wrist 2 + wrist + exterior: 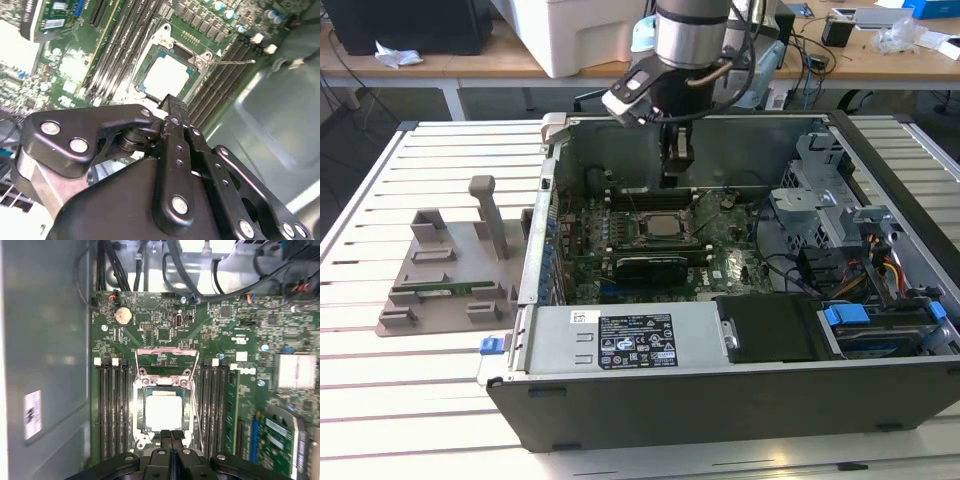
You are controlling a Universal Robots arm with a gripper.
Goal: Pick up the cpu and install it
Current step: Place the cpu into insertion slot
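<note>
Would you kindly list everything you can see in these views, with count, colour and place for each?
table: one, white, slatted, under everything.
computer case: one, dark grey, open, on the table.
motherboard: one, green, inside the case.
cpu: one, silvery, lying in the socket mid-board.
memory slots: two banks, black, either side of the socket.
coin battery: one, silvery, on the board, apart from the socket.
power supply: one, silver, labelled, along the case's near side in the exterior view.
fixture: one, grey, on the table at the exterior view's left.
memory stick: one, green, on the fixture.
gripper: one, black, shut, empty, over the socket's edge.
</note>
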